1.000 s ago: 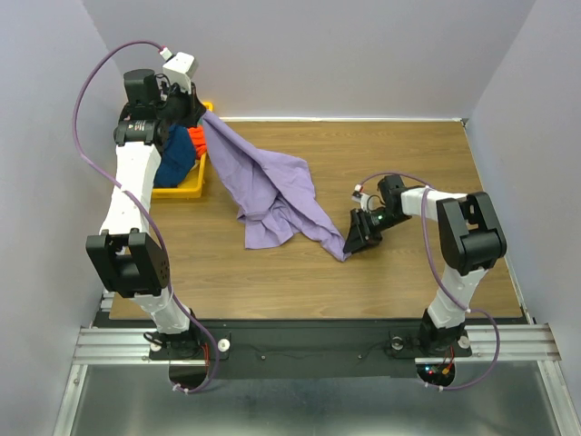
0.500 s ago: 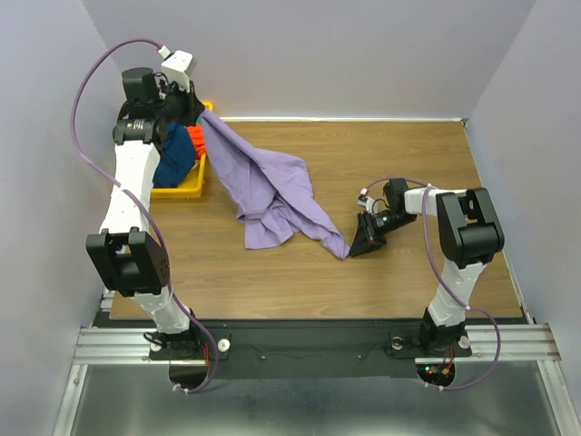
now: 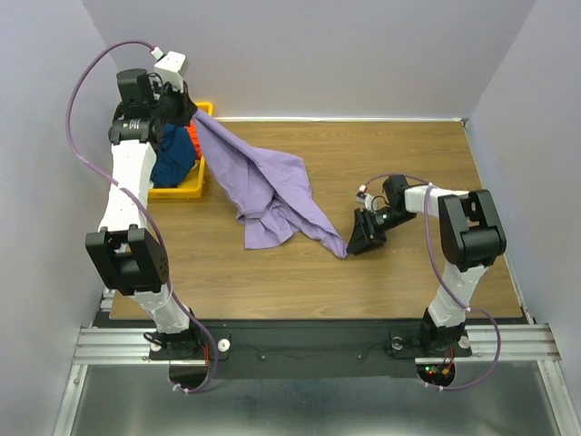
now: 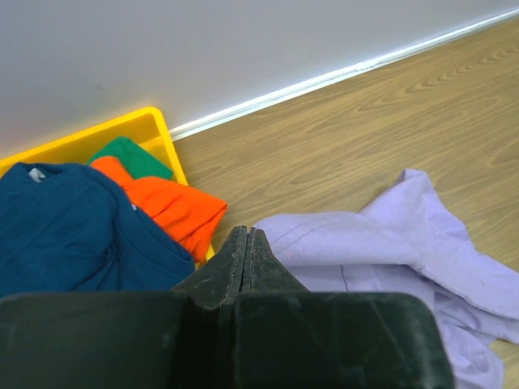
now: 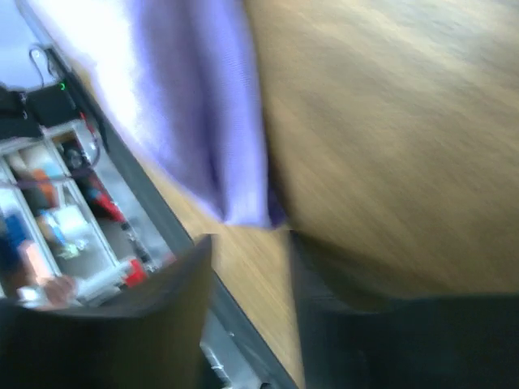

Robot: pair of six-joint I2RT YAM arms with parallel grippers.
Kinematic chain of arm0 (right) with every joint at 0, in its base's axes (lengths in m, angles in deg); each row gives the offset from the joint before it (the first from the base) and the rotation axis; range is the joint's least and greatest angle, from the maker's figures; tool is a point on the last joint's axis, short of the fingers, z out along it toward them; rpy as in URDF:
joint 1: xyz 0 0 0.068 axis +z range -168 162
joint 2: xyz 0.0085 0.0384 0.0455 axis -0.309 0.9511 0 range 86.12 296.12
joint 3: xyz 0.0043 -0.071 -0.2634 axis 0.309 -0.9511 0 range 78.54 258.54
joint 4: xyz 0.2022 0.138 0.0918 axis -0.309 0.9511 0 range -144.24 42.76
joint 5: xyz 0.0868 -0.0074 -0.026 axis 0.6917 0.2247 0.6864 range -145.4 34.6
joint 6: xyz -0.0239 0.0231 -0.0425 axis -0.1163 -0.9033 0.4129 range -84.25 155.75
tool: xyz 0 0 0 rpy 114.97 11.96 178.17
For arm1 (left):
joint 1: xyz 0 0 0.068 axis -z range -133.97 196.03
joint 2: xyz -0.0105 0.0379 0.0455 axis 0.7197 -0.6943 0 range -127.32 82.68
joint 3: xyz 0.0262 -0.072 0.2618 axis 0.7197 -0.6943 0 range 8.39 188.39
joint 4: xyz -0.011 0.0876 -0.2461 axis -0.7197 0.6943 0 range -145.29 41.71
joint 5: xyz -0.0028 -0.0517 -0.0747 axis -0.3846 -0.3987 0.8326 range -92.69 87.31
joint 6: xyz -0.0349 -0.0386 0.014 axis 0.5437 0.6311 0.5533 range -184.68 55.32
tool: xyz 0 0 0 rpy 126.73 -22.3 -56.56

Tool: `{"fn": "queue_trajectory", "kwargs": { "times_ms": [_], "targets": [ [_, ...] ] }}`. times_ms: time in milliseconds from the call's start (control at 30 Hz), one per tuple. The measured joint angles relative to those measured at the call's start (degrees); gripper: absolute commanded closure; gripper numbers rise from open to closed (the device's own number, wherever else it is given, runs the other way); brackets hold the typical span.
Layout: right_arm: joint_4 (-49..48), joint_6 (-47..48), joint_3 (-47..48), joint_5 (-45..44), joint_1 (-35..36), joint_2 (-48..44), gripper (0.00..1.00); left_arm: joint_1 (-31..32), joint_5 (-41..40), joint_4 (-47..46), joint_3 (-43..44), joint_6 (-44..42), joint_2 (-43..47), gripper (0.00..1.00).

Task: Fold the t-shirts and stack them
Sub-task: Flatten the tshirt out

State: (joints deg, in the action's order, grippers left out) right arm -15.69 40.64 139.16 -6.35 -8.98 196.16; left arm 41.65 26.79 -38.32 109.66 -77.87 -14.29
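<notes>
- Looking from the top: the left fingers [image 3: 188,114] are shut on the far-left end of the lavender shirt [image 3: 272,186]. They hold it raised above the yellow bin [image 3: 186,189] at the far-left corner of the bench [image 3: 408,163].
- Same view: the shirt's long axis runs diagonally from that pinch down to a narrow tip at near-right, with the bulk bunched mid-bench.
- The right fingers [image 3: 356,243] sit low on the bench, just right of that tip. The right arm is clearly the nearer one to it.
- The navy shirt [image 3: 172,154] and the orange-red shirt [image 3: 192,138] are in the bin, unfolded.
- Left wrist: the fingers are pressed together with no gap. Lavender cloth starts right at their tips and drops away right onto the bench. The navy, orange-red and green shirt [image 4: 130,156] lie in the bin on the left.
- Right wrist: blurred. The two fingers stand apart with bare wood showing between them. The shirt tip lies just ahead of the gap, not visibly inside it, so they look open and gripping nothing.
- My read: the next move turns on that tip lying just left of the right fingers, in line with the shirt's long axis. It calls for a short push left, a close, then a pull apart to spread the shirt.
- Risk: a thin tip is easy to miss or pinch too shallow.
</notes>
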Motion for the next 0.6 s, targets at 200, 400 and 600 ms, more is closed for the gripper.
{"fn": "queue_trajectory", "kwargs": {
  "times_ms": [200, 400, 600],
  "targets": [
    [-3.67, 6.69, -1.60, -7.56, 0.22, -9.53, 0.32, -1.66, -3.80, 0.00, 0.74, 0.48, -0.87, 1.00],
    [-9.60, 14.95, -6.69, -13.86, 0.74, -15.52, 0.29, -2.71, -9.11, 0.79, 3.39, 2.03, -4.61, 1.00],
    [-14.21, 22.49, -11.54, -17.90, 6.10, -21.44, 0.34, -3.56, -10.91, 2.19, 5.07, 3.48, -9.14, 1.00]
  ]
}}
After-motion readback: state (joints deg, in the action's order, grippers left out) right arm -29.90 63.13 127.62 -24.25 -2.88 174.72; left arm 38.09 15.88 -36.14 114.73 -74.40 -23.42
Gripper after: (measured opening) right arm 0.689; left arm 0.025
